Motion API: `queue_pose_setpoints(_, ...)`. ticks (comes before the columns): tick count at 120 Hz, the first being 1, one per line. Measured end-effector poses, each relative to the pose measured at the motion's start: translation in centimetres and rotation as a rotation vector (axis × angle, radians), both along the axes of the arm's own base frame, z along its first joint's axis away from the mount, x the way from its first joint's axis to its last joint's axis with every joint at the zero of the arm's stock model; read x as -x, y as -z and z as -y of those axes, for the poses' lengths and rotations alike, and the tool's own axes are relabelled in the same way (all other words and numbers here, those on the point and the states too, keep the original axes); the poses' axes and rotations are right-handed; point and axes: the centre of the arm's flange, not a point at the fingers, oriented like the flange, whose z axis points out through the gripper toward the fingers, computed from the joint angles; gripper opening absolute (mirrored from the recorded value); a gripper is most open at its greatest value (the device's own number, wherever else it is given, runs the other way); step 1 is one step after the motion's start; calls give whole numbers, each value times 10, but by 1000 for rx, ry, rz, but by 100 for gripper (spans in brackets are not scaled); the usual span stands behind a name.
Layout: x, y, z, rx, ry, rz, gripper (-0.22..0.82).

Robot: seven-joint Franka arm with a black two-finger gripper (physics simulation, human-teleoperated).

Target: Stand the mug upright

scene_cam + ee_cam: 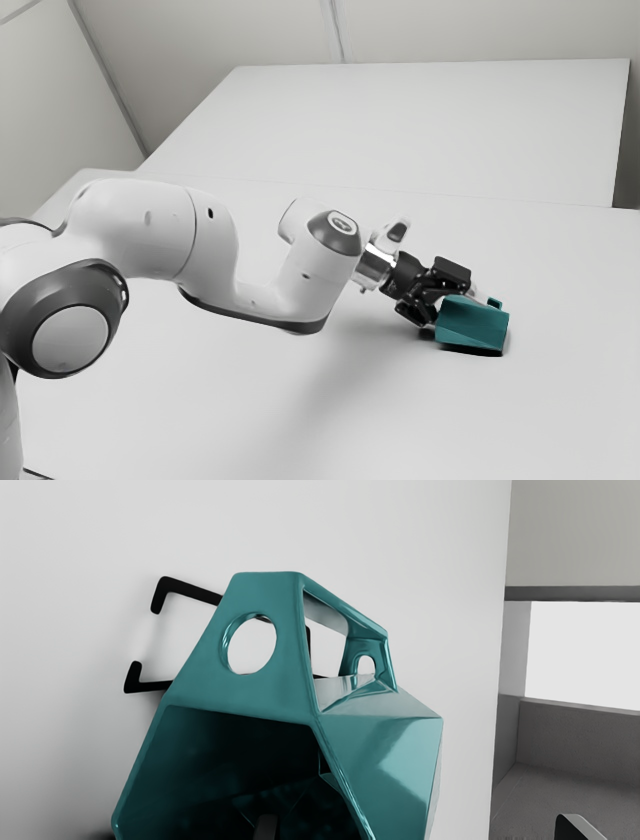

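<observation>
Because the mug lies on its side on the tabletop, with the wide-open, empty end effector straddling its wall, centre that wall before you close and tilt gently.

The mug is cropped — by wrist view's edge.

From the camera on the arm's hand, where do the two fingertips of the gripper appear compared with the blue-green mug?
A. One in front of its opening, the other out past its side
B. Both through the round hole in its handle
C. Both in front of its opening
A: in the wrist view, one fingertip of the gripper shows against the dark opening of the mug, the other well beyond its side wall.
</observation>
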Motion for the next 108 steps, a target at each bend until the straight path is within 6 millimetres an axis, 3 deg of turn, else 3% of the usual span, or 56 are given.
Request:
queue_pose_setpoints(14, 1, 1, 0, 2, 1, -2, 53)
queue_pose_setpoints(71, 2, 2, 2, 6, 6, 3, 7)
queue_pose_setpoints(108, 2, -1, 2, 3, 3, 6, -6)
